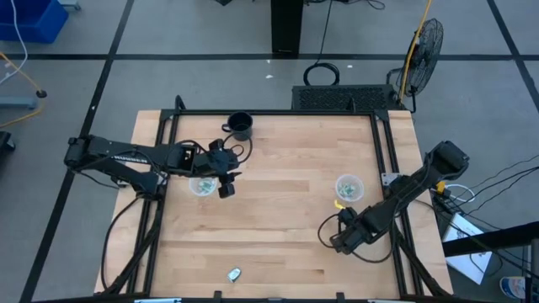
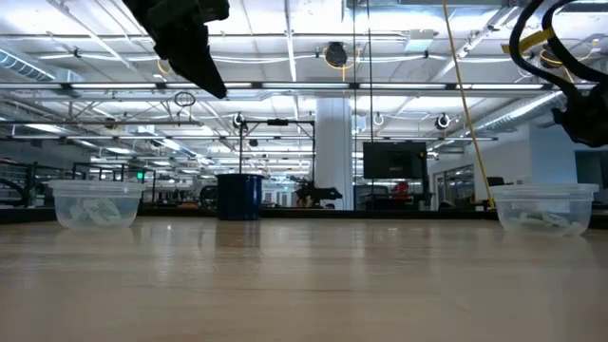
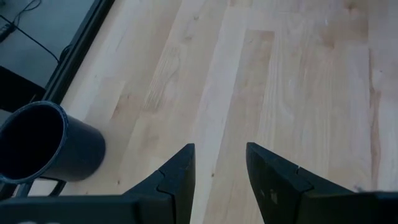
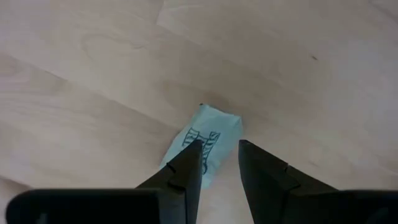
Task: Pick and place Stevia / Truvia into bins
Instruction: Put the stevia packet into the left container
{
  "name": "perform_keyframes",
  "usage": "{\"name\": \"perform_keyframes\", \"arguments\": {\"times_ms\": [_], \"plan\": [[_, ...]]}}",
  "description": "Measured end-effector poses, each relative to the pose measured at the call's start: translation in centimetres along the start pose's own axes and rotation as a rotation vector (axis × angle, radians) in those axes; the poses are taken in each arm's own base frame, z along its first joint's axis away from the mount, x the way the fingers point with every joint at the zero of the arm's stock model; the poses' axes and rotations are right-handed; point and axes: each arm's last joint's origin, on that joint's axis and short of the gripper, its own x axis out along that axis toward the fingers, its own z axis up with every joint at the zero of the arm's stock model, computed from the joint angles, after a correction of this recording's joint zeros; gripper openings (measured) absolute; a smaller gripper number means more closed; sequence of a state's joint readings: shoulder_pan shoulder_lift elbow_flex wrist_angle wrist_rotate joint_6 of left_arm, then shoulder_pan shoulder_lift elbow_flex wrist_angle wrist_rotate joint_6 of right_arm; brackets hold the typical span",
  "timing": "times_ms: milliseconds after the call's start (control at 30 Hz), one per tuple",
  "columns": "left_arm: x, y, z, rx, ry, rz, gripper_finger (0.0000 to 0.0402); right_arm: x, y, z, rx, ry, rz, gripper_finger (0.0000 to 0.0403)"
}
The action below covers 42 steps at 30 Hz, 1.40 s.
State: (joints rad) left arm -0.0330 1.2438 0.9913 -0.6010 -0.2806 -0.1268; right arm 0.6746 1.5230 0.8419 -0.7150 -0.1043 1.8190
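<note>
The right claw (image 4: pixel 217 163) is seen above a packet (image 4: pixel 204 144) that lies flat on the bare wood. Its fingers are narrow, with only a small gap, and nothing is held between them. In the high view this claw (image 1: pixel 339 238) is placed near the right edge of the surface (image 1: pixel 278 227), in front of the right bin (image 1: pixel 348 187).

For a good grasp, the fingers should be opened a little more and lowered until both tips touch the wood, one on each long side of the packet. The packet is thin, so it is probably easy to miss or to push away. A slow closing is advised.

The left claw (image 1: pixel 226 187) waits just beside the left bin (image 1: pixel 202 185), with fingers (image 3: pixel 177 174) a little apart and empty. The mug (image 1: pixel 240 125) stands near the back edge.

One more packet (image 1: pixel 234 273) is seen close to the front edge; care is needed there so that it is not pushed off. The middle of the surface is open, so the way to the right bin is free. Some packets appear to lie in both bins already.
</note>
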Motion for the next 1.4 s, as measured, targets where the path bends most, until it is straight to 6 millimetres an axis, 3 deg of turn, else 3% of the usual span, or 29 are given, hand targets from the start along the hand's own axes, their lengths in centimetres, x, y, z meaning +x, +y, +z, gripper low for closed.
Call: {"name": "perform_keyframes", "arguments": {"times_ms": [267, 433, 533, 633, 833, 1000, 1200, 1400], "plan": [[0.0, 0.0, 0.0, -0.01, 0.001, 0.0, 0.015, 2.1, -1.1, 0.5, -0.002, 0.01, 0.035, 0.0087], [0.0, 0.0, 0.0, -0.009, 0.001, 0.0, 0.015, 2.3, -1.5, 0.7, -0.073, -0.009, 0.02, 0.0046], [0.0, 0.0, 0.0, -0.007, 0.0, 0.0, 0.015, 1.8, -1.4, 0.7, -0.132, -0.035, 0.069, 0.001], [0.0, 0.0, 0.0, -0.008, 0.0, 0.0, 0.015, 1.1, -1.1, 0.9, -0.153, -0.081, 0.143, 0.001], [0.0, 0.0, 0.0, -0.009, 0.0, 0.0, 0.015, -2.1, 1.2, 2.1, -0.287, -0.372, 0.506, 0.0003], [-0.1, 0.1, -0.4, 0.02, 0.033, 0.013, 0.015, -4.2, 2.6, 4.8, -0.396, -0.711, 0.577, 0.0002], [-0.9, 0.8, -1.9, 0.088, 0.167, 0.107, 0.0149, -4.6, 3.8, 9.5, -0.548, -0.897, 0.5, 0.0001], [-1.0, 0.7, -2.3, -0.057, 0.204, 0.083, 0.0149, -5.2, 4.6, 13.6, -0.653, -1.022, 0.501, 0.0001]]}}
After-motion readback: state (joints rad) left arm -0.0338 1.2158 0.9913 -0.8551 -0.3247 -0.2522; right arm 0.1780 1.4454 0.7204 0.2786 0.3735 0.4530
